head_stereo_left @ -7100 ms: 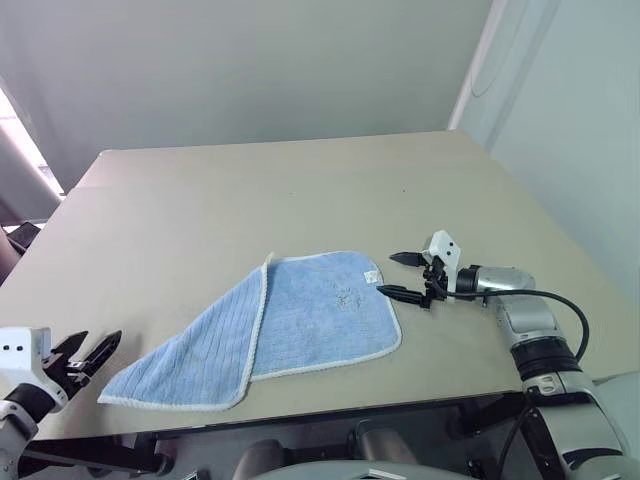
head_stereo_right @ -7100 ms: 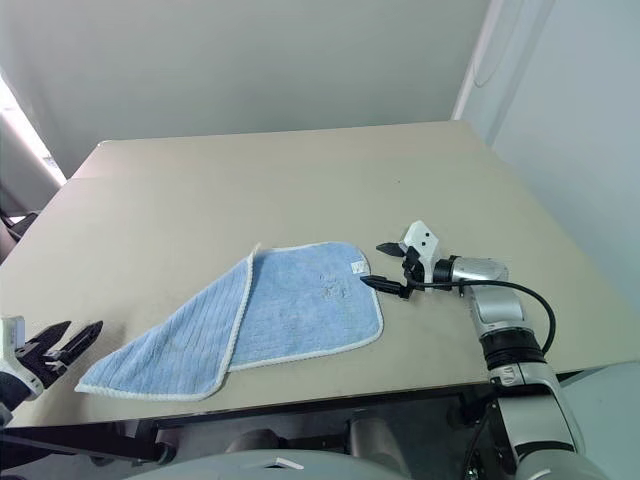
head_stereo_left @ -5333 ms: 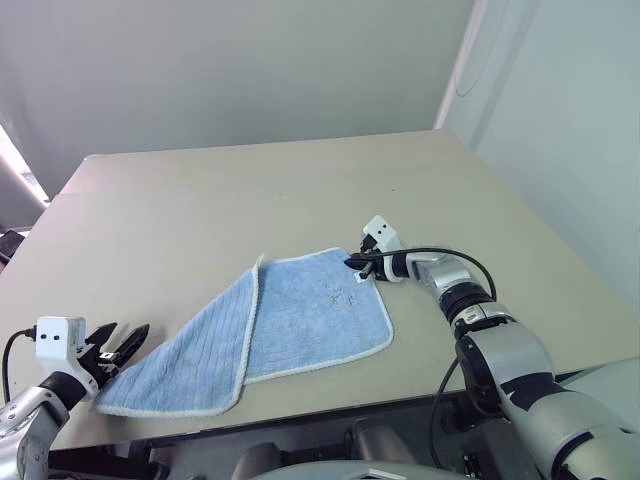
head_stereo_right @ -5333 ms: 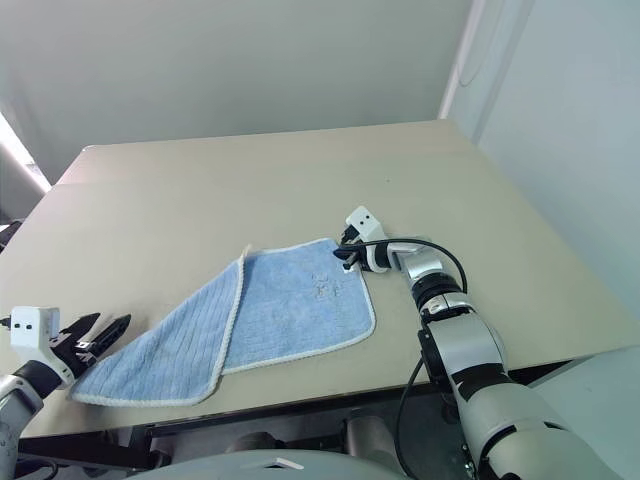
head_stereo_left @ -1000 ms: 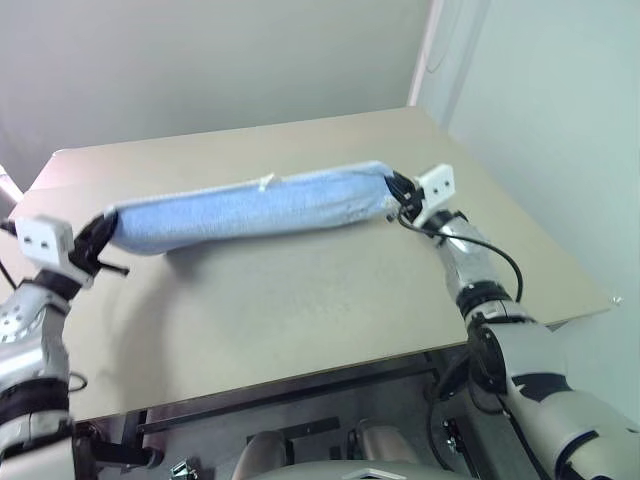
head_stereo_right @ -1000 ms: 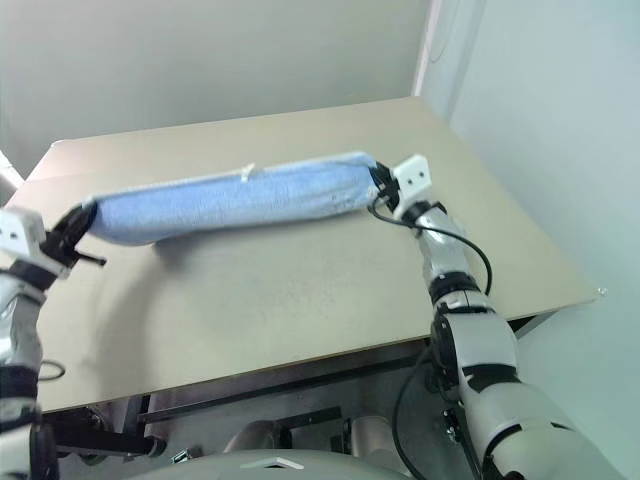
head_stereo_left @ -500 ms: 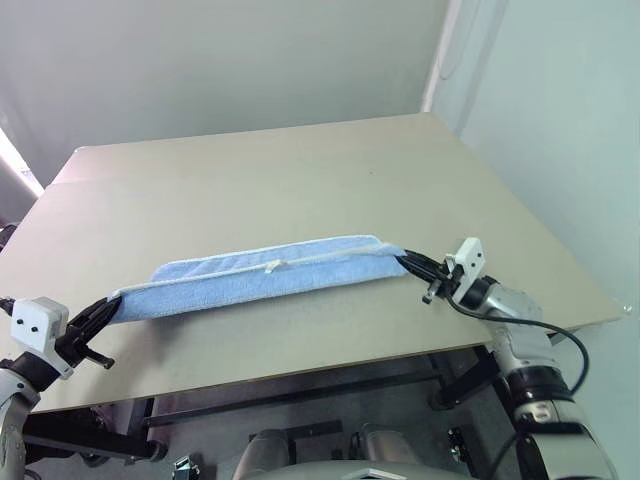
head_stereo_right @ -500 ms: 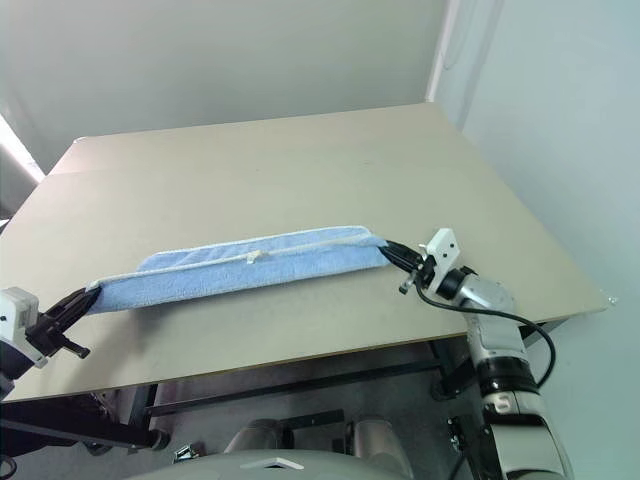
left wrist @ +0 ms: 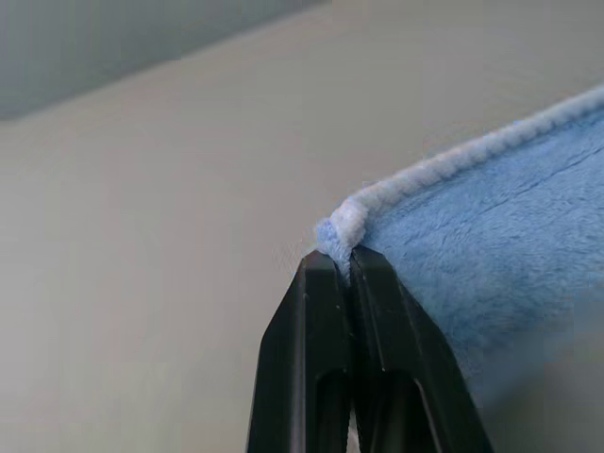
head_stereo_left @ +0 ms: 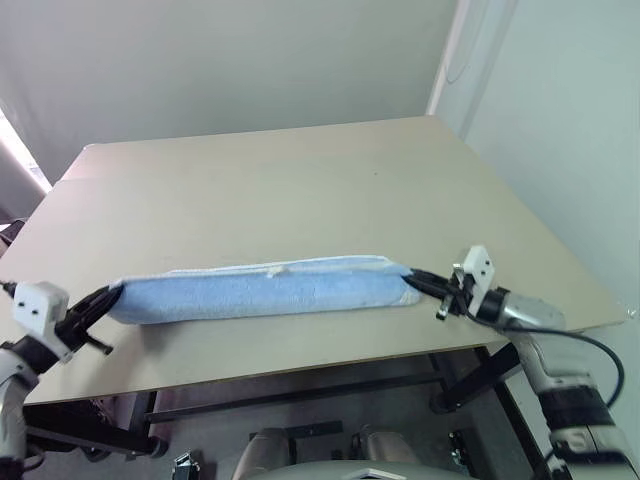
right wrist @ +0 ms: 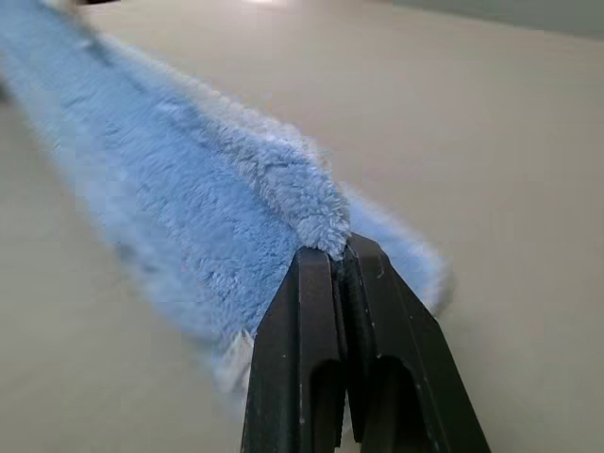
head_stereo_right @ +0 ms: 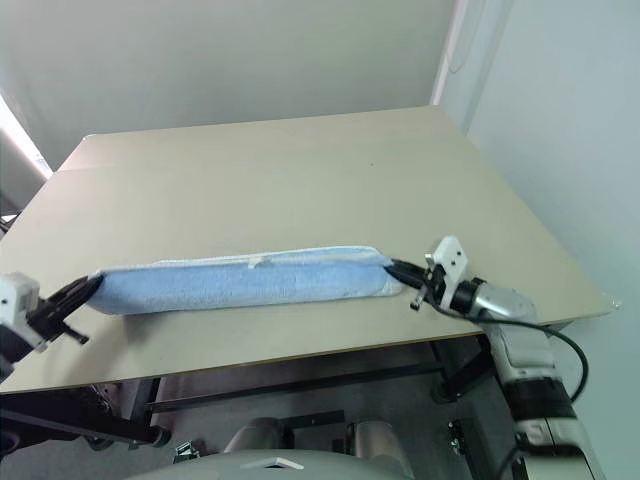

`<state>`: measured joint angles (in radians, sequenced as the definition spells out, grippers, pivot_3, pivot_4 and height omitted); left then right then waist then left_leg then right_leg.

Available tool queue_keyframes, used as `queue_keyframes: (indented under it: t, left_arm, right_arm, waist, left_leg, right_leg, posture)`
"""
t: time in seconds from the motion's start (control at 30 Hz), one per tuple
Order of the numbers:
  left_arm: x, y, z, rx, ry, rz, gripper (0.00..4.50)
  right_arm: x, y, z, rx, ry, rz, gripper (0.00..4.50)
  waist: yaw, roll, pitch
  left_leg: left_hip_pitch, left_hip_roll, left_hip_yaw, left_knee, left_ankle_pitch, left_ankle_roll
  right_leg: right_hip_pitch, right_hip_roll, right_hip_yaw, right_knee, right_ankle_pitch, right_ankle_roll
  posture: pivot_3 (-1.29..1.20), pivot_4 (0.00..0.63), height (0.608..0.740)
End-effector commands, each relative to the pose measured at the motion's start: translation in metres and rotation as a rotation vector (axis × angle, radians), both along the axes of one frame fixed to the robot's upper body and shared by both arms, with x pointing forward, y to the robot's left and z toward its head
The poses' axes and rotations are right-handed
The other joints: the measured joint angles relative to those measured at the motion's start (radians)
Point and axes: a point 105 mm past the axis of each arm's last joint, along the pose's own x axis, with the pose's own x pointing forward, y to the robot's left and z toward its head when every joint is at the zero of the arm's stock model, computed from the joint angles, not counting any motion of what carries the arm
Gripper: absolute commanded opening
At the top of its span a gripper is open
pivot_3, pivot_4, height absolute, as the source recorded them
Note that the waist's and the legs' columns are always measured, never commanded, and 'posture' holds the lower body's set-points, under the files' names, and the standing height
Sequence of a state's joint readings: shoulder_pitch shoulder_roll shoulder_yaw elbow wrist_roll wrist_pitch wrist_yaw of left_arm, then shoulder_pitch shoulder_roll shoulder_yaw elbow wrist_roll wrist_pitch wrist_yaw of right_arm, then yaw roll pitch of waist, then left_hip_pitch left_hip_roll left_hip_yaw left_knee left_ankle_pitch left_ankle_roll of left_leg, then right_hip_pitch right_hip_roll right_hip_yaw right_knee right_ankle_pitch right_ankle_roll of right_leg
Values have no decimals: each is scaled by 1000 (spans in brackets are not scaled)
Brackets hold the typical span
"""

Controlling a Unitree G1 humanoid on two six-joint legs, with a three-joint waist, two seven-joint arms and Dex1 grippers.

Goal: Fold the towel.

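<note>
Towel (head_stereo_left: 265, 293), light blue terry with a whitish stitched border, lies as a long narrow band along the near part of the tan table (head_stereo_left: 300, 190), running from nine o'clock to three o'clock. It looks soft, light and limp, likely to sag and slide easily, so the end corners seem the surest holds. At nine o'clock the left gripper (left wrist: 346, 260) is clenched on one bordered corner; at three o'clock the right gripper (right wrist: 335, 253) is clenched on the other end.

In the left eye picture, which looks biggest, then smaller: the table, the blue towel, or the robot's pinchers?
1. table
2. towel
3. left gripper and right gripper: they look alike, so I won't rank them.
</note>
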<state>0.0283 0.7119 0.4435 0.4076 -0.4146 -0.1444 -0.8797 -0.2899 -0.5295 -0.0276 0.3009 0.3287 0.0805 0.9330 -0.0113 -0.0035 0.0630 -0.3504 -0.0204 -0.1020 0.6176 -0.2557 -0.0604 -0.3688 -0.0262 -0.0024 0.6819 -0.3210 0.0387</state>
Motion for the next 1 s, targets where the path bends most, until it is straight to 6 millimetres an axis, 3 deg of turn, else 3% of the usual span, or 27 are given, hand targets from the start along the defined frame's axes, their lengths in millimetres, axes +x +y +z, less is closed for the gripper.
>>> queue_keyframes:
  t: [0.03, 0.2, 0.27, 0.4, 0.57, 0.63, 0.67, 0.77, 0.87, 1.0]
  left_arm:
    - [10, 28, -5, 18, -5, 165, 40]
    - [25, 26, -14, 17, -5, 181, 40]
    - [26, 24, -17, -3, 3, 169, 749]
    - [27, 24, -21, -13, 11, 176, 2191]
    - [22, 19, -15, -49, 7, 120, 4012]
    - [19, 20, -7, -52, -20, 118, 4500]
    - [18, 20, -2, -58, -40, 117, 4500]
    - [13, 21, 15, -81, -92, 128, 4500]
    - [6, 12, 30, -103, -121, 98, 4500]
    - [-3, -12, 35, -94, -88, 5, 4500]
  right_arm:
    - [26, -31, -7, -53, 26, -194, 0]
    - [44, -23, -22, -106, 39, -216, 0]
    - [49, -18, -24, -112, 39, -222, 0]
    - [54, -7, -19, -67, 19, -204, 1070]
    - [57, 3, -5, -3, 0, -165, 2897]
    - [51, 9, 1, 14, 7, -95, 3615]
    - [49, 10, 6, 35, 12, -69, 3922]
    - [53, -2, 24, 135, 73, -120, 3922]
    - [46, -15, 25, 182, 275, -129, 3922]
    - [27, -23, 20, 279, 591, -97, 3922]
  waist:
    - [-1, -1, -1]
    - [-6, -4, -3]
    - [-5, -4, -3]
    - [-1, -4, -3]
    - [-4, -4, -3]
    - [-8, -4, -3]
    - [-9, -4, -3]
    - [-6, -4, -3]
    - [-2, -3, -2]
    - [0, -3, -2]
  left_leg:
    - [-1, 0, 0, 0, 1, 0]
    - [-6, 0, 1, -3, 1, 0]
    - [-8, 0, 2, -4, 1, 0]
    - [-6, -1, 2, -3, 1, 1]
    - [-3, 0, 1, 1, 1, 1]
    - [-4, 0, 1, 3, 1, 1]
    - [-4, 0, 1, 3, 1, 1]
    - [-5, 1, 1, 3, 1, 1]
    - [-6, 0, 1, 3, 1, 1]
    - [-6, 0, 2, 3, 1, 1]
  right_leg:
    - [-1, 1, 0, 0, 1, -1]
    - [-7, 0, 1, 0, 6, 2]
    - [-9, -1, 1, -1, 6, 2]
    - [-6, -2, 2, -1, 6, 4]
    - [-3, 0, 2, 0, 7, 4]
    - [-3, 0, 2, 1, 7, 4]
    - [-4, 0, 2, 1, 7, 4]
    - [-5, 0, 3, 1, 7, 4]
    - [-5, -2, 3, 1, 7, 4]
    - [-4, -2, 3, -1, 7, 4]
  posture:
    - [0, 0, 740]
    - [0, 0, 740]
    - [0, 0, 740]
    - [0, 0, 740]
    - [0, 0, 740]
    - [0, 0, 740]
    - [0, 0, 740]
    - [0, 0, 740]
    - [0, 0, 740]
    - [0, 0, 740]
